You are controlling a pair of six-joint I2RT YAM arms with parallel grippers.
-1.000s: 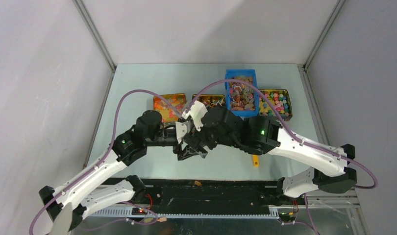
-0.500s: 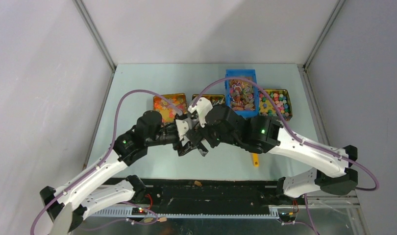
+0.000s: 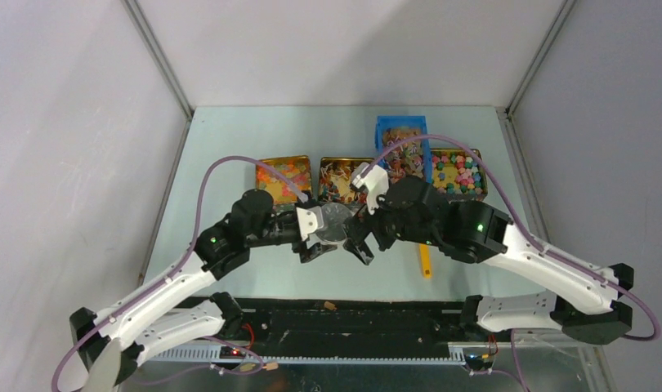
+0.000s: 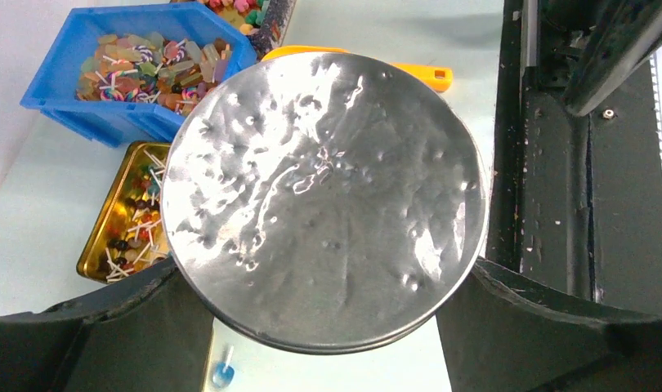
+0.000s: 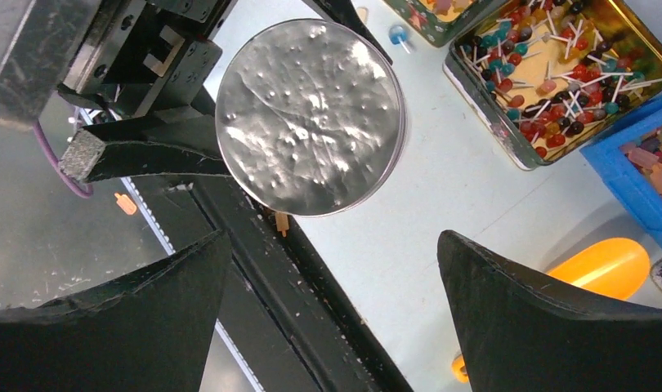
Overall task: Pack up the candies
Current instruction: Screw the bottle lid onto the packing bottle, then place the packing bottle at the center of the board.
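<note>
The candies lie in four containers at the back: orange gummies in a gold tin, white-stick lollipops in a second gold tin, mixed jellies in a blue bin, and pastel pieces in a third gold tin. My left gripper is shut on a round silver lid, gripped by its rim above the table. My right gripper is open and empty, just right of the lid.
An orange plastic scoop lies on the table under the right arm. A loose blue lollipop lies below the lid. A small orange candy sits on the black rail at the near edge.
My right arm has drawn back to the right, off the lid, and uncovered the tins. The lid now shows in my left gripper.
</note>
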